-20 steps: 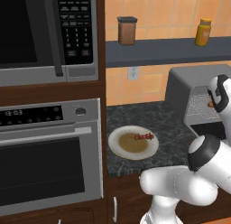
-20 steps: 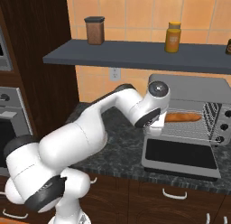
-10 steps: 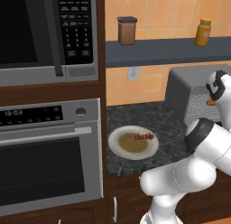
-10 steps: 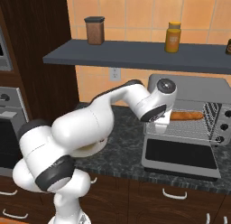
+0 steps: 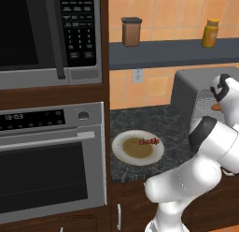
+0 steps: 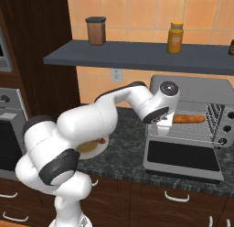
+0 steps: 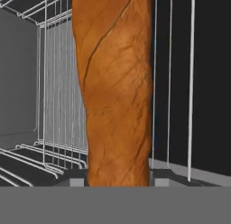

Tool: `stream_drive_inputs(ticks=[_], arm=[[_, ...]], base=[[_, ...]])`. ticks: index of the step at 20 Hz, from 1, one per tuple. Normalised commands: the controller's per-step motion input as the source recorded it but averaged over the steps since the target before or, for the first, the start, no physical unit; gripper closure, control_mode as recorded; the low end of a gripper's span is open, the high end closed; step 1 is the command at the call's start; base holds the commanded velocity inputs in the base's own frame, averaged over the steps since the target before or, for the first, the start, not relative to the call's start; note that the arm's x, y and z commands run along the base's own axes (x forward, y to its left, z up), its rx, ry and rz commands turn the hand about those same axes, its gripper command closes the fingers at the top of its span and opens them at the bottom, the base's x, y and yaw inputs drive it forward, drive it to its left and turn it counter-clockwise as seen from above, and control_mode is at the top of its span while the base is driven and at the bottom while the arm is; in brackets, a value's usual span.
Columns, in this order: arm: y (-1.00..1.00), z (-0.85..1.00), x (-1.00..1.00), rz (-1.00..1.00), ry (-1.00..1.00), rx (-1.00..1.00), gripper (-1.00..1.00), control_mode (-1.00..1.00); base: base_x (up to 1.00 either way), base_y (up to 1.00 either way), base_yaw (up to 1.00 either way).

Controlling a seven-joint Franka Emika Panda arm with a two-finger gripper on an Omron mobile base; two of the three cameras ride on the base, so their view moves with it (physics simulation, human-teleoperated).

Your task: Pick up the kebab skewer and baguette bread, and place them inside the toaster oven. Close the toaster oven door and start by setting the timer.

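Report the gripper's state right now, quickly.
Gripper: shut on the baguette bread, holding it inside the open toaster oven.

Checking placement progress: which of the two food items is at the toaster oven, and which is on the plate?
The baguette, the plain orange-brown stick, is at the open toaster oven. The kebab skewer, with its red-brown chunks, lies on the plate.
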Motion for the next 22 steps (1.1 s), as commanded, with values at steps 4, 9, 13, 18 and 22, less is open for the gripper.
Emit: stream_drive_inputs(ticks=[4, 9, 13, 18, 22], arm=[[0.0, -0.01, 0.34, 0.0, 0.03, 0.0, 1.0, -1.0], [0.0, 0.0, 0.43, 0.0, 0.05, 0.0, 1.0, -1.0], [-0.02, -0.02, 0.25, 0.0, 0.05, 0.0, 1.0, -1.0], [-0.32, -0.18, 0.04, 0.04, 0.0, 0.02, 1.0, -1.0], [-0.14, -0.2, 0.21, 0.01, 0.0, 0.01, 1.0, -1.0]], base=[[0.0, 0.0, 0.0], [0.0, 0.0, 0.0], [0.0, 0.0, 0.0], [0.0, 0.0, 0.0], [0.0, 0.0, 0.0]])
